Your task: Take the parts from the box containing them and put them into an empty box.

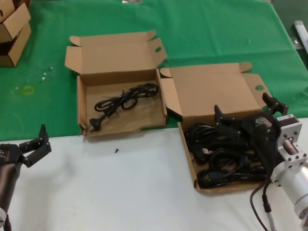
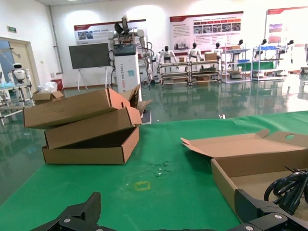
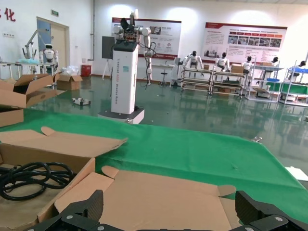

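The box holding the parts [image 1: 188, 154] lies at the right, with several black coiled cords [image 1: 221, 163] piled in it. My right gripper [image 1: 245, 113] hovers open and empty over that box's back part, above the cords. In the right wrist view it [image 3: 171, 211] faces the box's lid [image 3: 159, 197]. The other box [image 1: 86, 94] lies left of it and holds one cord [image 1: 126, 101], which also shows in the right wrist view [image 3: 33, 178] and the left wrist view [image 2: 288, 185]. My left gripper [image 1: 36, 144] is open and empty at the lower left, and shows in its own wrist view [image 2: 168, 211].
Smaller stacked cartons [image 1: 13, 29] stand at the far left on the green cloth; they also show in the left wrist view [image 2: 86, 127]. A small black bit [image 1: 116, 150] lies on the white table in front of the left box. The two boxes touch side by side.
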Motion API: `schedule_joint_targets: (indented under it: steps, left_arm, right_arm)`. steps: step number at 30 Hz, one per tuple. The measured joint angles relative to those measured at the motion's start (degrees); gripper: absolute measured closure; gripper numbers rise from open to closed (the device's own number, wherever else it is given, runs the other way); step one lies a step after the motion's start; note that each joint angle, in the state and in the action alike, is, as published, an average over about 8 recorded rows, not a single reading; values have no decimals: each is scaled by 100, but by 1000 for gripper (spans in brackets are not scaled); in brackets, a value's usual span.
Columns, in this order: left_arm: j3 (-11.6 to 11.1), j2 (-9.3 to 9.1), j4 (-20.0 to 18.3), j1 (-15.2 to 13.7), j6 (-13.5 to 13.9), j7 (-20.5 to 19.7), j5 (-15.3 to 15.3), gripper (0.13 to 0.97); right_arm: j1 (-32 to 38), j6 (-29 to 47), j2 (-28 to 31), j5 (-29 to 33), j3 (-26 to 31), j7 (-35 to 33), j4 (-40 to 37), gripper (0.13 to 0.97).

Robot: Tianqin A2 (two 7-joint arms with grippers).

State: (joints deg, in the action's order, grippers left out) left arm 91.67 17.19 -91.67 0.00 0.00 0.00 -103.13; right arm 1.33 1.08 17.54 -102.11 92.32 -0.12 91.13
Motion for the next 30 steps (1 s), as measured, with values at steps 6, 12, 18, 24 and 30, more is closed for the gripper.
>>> schedule_joint_targets:
  steps: [6, 12, 18, 24, 30]
  left_arm:
    - [0, 0, 0, 0, 0, 0, 0, 132]
    - [0, 0, 0, 0, 0, 0, 0, 132]
    - [0, 0, 0, 0, 0, 0, 0, 132]
    - [0, 0, 0, 0, 0, 0, 0, 132]
    - [0, 0, 0, 0, 0, 0, 0, 132]
  right_arm:
    - [0, 0, 0, 0, 0, 0, 0, 129]
    - [0, 0, 0, 0, 0, 0, 0, 129]
    - [0, 0, 0, 0, 0, 0, 0, 129]
    - [0, 0, 0, 0, 0, 0, 0, 129]
    - [0, 0, 0, 0, 0, 0, 0, 129]
